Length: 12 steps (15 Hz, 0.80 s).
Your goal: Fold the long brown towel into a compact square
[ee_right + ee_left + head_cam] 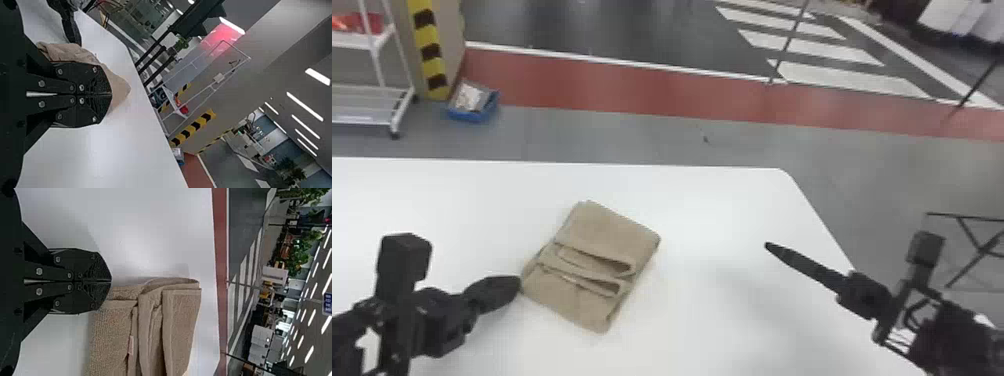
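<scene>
The brown towel lies folded into a compact, roughly rectangular bundle on the white table, with layered folds showing across its middle. At its left corner is my left gripper, its tip close beside the cloth; whether they touch I cannot tell. In the left wrist view the left gripper is shut, next to the towel's edge. My right gripper stands well to the right of the towel, above the table. The right wrist view has that gripper shut, with the towel farther off behind it.
The white table has its far edge beyond the towel and a rounded corner at the far right. On the floor past it are a blue bin and a white rack at the left. A black metal frame stands at the right.
</scene>
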Available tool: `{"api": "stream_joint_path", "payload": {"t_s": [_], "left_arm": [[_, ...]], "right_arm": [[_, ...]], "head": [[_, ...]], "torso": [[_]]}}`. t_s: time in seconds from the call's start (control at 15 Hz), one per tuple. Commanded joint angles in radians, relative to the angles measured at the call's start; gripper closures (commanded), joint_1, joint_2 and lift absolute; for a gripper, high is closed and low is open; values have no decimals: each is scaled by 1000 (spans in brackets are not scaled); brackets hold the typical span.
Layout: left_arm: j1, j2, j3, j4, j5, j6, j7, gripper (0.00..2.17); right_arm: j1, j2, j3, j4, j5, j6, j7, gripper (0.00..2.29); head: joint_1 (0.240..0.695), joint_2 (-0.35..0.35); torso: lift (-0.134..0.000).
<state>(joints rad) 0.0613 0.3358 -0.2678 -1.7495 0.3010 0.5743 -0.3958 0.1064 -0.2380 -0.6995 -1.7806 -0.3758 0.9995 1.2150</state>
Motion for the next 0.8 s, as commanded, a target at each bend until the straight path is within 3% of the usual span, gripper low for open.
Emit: {"api": "stream_joint_path", "payload": {"t_s": [0.0,0.6,0.73], "left_arm": [[18,2,1,-31,17,5,-6,1970],[109,-4,-10,-188,59,164,-41,1970],[118,-11,-13,-189,79,164,-41,1970]], "right_arm": [[-8,-3,0,20,2,-9,1,1666],[-65,-7,41,26,-2,9,-2,1652],[-71,-3,72,23,-6,6,-11,1264]], "head": [[695,-331],[695,-350],[695,-350]], "torso": [[-124],[-124],[-124]]}}
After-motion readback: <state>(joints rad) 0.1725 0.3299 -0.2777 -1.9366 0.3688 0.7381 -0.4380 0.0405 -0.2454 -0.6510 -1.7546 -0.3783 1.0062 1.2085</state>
